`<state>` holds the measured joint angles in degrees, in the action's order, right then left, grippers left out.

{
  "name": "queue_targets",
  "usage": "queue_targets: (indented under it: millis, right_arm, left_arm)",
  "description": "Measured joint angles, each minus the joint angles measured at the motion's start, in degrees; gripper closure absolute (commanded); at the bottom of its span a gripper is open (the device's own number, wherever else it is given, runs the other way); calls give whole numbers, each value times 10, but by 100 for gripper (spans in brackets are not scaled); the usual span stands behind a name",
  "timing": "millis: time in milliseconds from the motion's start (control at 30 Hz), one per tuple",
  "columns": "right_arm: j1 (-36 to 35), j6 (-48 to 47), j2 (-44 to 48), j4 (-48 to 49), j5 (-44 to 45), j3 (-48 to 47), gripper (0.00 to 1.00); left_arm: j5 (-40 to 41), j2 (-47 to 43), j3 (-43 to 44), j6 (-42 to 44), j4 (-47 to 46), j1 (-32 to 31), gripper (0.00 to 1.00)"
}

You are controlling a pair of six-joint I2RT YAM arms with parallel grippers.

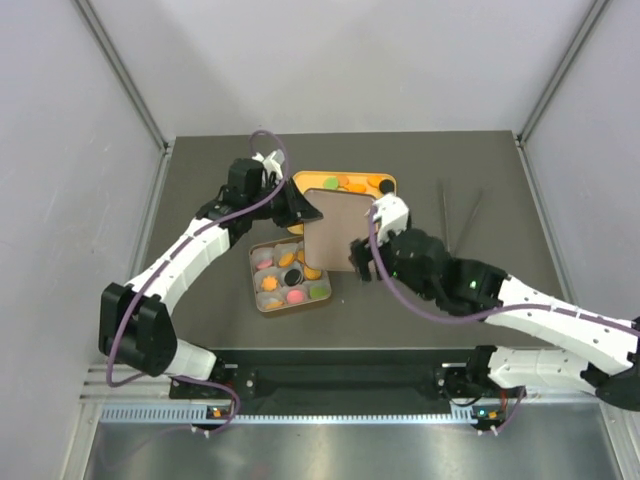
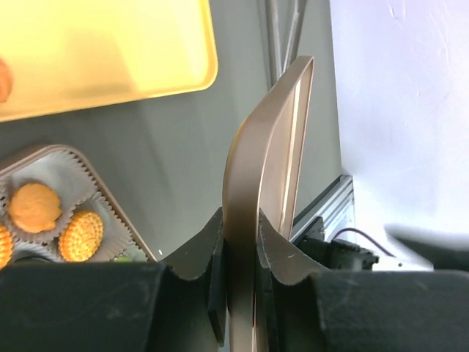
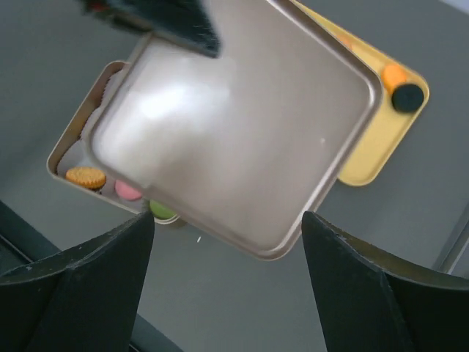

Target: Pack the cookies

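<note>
1. The dark table (image 1: 500, 160) fills the middle of the top view; the left arm (image 1: 180, 265) reaches in from the lower left and the right arm (image 1: 540, 315) from the lower right.
2. A brown lid (image 1: 335, 228) sits at the centre of the frame. It is held up above the table and overlaps the upper right corner of the tin and the lower edge of the tray.
3. The brown tin (image 1: 290, 307) lies just left of and below the lid. It is uncovered, and its compartments are lined with white paper cups (image 2: 55, 165).
4. A yellow tray (image 1: 312, 180) lies flat above the tin, toward the top of the table.
5. The left gripper (image 2: 240, 220) is clamped on the lid's edge, with one finger on each face.
6. The right gripper (image 3: 227, 220) is spread wide at the lid's lower right edge and grips nothing. I cannot tell whether it touches the lid.
7. The cookies (image 2: 33, 206) mostly sit in the tin's cups: orange, pink, green and one black. A few remain on the tray, with an orange one and a black one side by side at its right end.
</note>
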<state>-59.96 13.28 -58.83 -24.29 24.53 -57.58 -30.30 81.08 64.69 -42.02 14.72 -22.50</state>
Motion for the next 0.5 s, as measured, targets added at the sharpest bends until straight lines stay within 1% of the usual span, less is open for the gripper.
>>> queue_targets:
  millis: [133, 233, 333, 400, 500]
  right_arm:
    - [-135, -88, -36, 21, 104, -15, 16]
    - [-202, -150, -105, 26, 179, -31, 15]
    - [-235, -203, -176, 29, 236, -36, 14]
    - [-240, -241, -221, 32, 272, -36, 14]
    - [-239, -289, -254, 47, 305, -34, 15]
  left_arm:
    - [-20, 23, 16, -16, 25, 18, 100]
    - [-30, 27, 20, -22, 40, 20, 100]
    - [-36, 27, 21, -24, 47, 21, 100]
    - [-38, 27, 21, -25, 52, 21, 100]
    - [-43, 27, 21, -25, 58, 22, 100]
